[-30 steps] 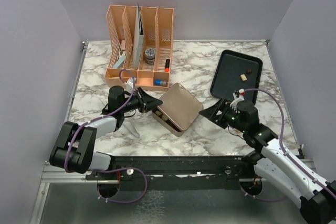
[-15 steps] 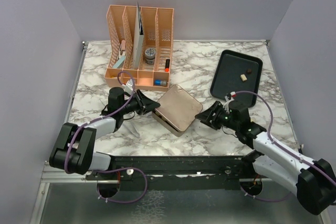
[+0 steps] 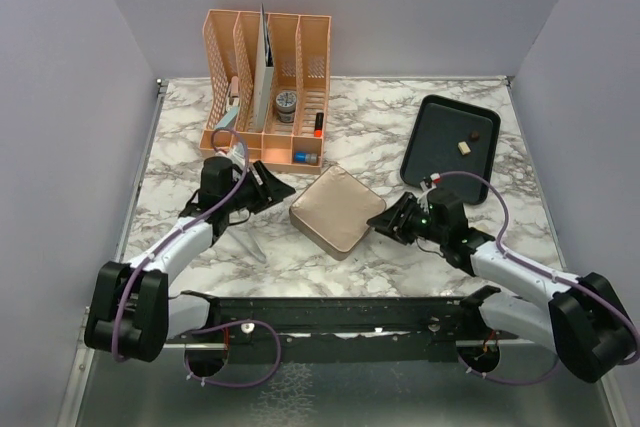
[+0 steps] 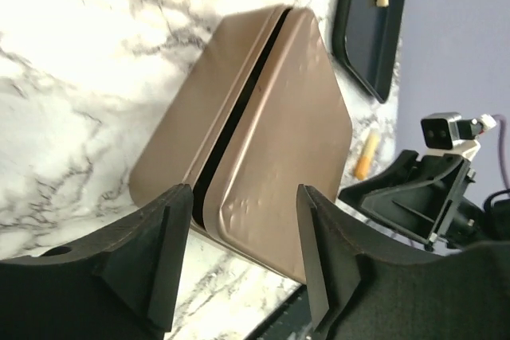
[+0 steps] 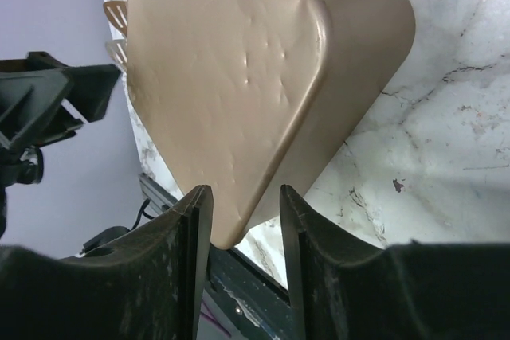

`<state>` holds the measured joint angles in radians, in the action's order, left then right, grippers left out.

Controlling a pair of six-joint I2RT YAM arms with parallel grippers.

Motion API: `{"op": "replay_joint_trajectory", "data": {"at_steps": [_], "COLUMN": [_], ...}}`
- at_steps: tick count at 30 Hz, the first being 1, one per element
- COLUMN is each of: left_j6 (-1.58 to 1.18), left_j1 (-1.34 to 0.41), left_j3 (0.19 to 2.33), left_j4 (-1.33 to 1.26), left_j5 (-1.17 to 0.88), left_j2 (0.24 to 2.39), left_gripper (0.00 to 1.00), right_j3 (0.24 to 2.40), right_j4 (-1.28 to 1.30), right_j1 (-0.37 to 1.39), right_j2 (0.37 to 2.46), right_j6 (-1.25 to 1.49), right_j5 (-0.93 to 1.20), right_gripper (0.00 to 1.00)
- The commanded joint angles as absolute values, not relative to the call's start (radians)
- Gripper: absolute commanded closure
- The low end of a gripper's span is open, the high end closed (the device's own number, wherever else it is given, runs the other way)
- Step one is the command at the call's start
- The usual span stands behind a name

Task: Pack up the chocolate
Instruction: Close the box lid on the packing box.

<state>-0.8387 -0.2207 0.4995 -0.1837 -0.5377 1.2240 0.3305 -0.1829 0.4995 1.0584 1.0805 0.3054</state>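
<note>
Right wrist view: the right gripper's (image 5: 245, 197) parted fingers straddle the near corner of the gold tin (image 5: 231, 77), gripping nothing, likely to steady it. Opposite, the left gripper (image 4: 243, 197) gapes just short of its lidded side, empty. Beyond the fingers, chocolate (image 3: 464, 147) lies unpacked on the black tray (image 3: 430, 152).

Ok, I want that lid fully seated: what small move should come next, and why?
Probably close the right gripper on the gold tin's corner to steady it for pressing the lid. Its fingers straddle that corner unclamped; the left wrist view shows a dark gap along the seam, and the left gripper is open, clear of the tin.
</note>
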Motion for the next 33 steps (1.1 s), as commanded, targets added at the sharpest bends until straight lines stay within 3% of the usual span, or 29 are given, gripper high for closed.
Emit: {"op": "replay_joint_trajectory", "data": {"at_steps": [1,11,19,33], "left_j6": [-0.652,-0.556,-0.539,-0.496], "left_j1": [-0.213,-0.223,-0.244,-0.304], "left_j3": [0.591,0.672,0.676,0.697], "left_j4": [-0.022,0.017,0.004,0.013], "left_j5": [-0.39,-0.433,-0.465,-0.492], "left_j2": [1.162,1.276,1.333,1.412], "left_gripper": [0.38,0.31,0.29,0.31], "right_j3": [0.319,0.316,0.34,0.38], "right_j4": [-0.25,-0.275,-0.208,-0.29], "right_j1": [0.505,0.505,0.506,0.509], "right_j2": [1.076,1.097,1.103,1.173], "right_j6": [1.082,1.088,1.064,1.062], "right_j5": [0.327,0.333,0.3,0.332], "right_gripper": [0.58,0.65,0.56,0.75]}}
